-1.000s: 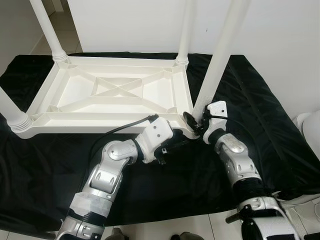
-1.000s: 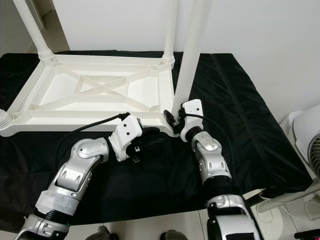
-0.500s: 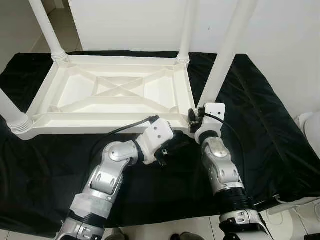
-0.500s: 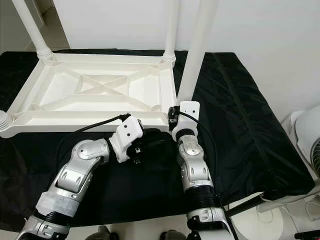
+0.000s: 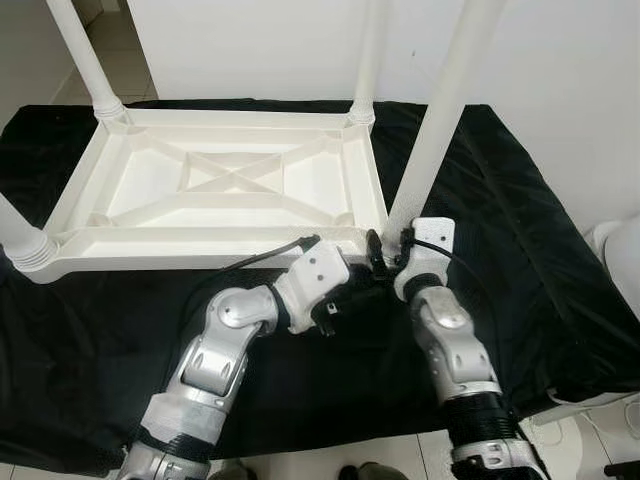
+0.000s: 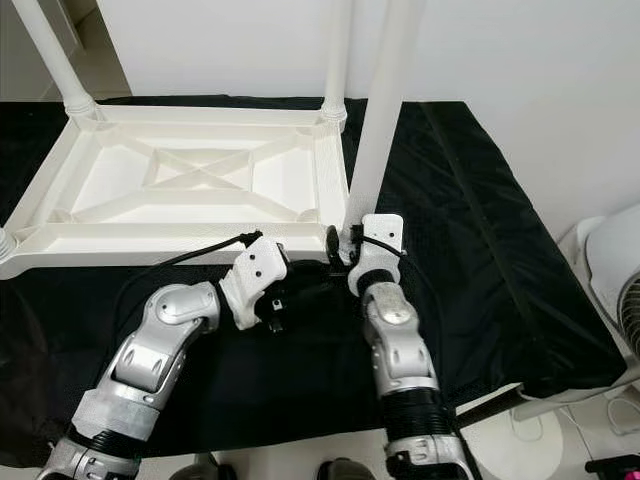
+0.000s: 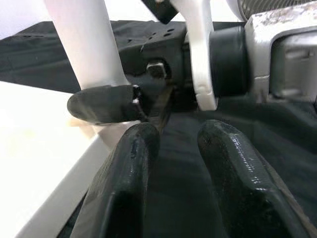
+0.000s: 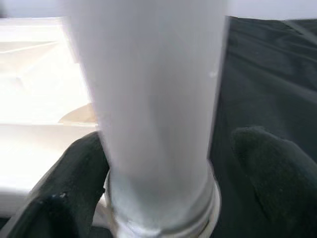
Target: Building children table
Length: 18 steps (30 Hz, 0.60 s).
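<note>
The right end effector [image 8: 158,178] straddles the base of the near-right table leg [image 5: 440,120], one black finger [image 8: 69,183] on each side of the white tube, just above the ringed collar where the leg meets its corner socket. The fingers sit spread around the leg; whether they press on it cannot be told. In the head views this end effector [image 5: 385,255] sits at the near-right corner of the upturned children's table [image 5: 230,190], with its silver arm reaching in from the near right.

The left end effector [image 7: 183,148] lies low just to the near left of that same corner, its two black fingers [image 7: 129,178] parted with a narrow gap and holding nothing. Their tips point toward the foot of the leg and the right wrist housing, close to them but not touching. In the head views it shows as the left end effector [image 5: 350,290] beside the table's near rim, a black cable looping from its white wrist.

The table rests upside down on a black cloth [image 5: 520,250], ribbed underside facing up. Its far-left leg [image 5: 85,55], far-right leg [image 5: 368,60] and near-left leg [image 5: 20,235] stand in their corners. A white wall [image 5: 280,45] rises beyond the cloth.
</note>
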Tool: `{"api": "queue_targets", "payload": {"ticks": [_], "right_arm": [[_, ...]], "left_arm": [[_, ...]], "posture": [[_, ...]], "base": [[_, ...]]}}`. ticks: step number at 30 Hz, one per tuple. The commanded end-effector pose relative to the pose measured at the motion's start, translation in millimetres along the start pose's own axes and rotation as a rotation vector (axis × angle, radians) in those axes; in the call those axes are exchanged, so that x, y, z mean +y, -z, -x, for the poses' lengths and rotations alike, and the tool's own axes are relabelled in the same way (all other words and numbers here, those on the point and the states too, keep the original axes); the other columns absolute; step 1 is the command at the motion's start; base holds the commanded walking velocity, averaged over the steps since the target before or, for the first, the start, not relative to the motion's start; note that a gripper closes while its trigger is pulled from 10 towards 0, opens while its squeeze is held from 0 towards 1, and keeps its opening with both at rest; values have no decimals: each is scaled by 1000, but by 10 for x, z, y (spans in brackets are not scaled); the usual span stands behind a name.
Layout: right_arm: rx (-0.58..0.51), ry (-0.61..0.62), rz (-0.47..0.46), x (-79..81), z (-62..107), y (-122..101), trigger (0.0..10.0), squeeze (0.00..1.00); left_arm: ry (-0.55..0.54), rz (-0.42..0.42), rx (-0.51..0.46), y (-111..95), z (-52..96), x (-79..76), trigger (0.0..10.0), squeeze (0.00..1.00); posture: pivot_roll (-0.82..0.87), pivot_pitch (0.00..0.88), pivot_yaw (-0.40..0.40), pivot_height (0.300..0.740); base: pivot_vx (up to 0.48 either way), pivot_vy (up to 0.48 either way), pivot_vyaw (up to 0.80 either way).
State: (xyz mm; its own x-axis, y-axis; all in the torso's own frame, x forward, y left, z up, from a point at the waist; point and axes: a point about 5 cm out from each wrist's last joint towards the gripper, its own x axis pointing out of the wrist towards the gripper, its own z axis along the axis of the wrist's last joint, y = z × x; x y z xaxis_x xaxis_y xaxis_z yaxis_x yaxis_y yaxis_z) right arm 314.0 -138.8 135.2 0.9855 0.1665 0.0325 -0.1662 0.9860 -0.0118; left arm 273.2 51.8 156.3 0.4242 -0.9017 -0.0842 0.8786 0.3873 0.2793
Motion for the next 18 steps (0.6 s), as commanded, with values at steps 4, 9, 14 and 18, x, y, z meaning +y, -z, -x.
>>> {"api": "queue_targets", "payload": {"ticks": [4,9,14,18], "right_arm": [[-6,-154,31,-72,51,-3,10000,0],[-12,-266,74,-134,14,-39,10000,0],[-14,-403,140,-252,-138,-113,10000,0],[-11,-426,154,-278,-185,-122,10000,0]], "left_arm": [[-98,-1,9,6,14,15,10000,0],[-89,0,9,8,12,-2,10000,0],[-74,4,11,14,4,-50,10000,0],[-70,4,10,13,-1,-66,10000,0]], "posture": [[-104,65,-20,740],[-104,63,-16,740],[-100,59,-9,740],[-98,57,-9,740]], "base": [[0,0,0],[0,0,0],[0,0,0],[0,0,0]]}}
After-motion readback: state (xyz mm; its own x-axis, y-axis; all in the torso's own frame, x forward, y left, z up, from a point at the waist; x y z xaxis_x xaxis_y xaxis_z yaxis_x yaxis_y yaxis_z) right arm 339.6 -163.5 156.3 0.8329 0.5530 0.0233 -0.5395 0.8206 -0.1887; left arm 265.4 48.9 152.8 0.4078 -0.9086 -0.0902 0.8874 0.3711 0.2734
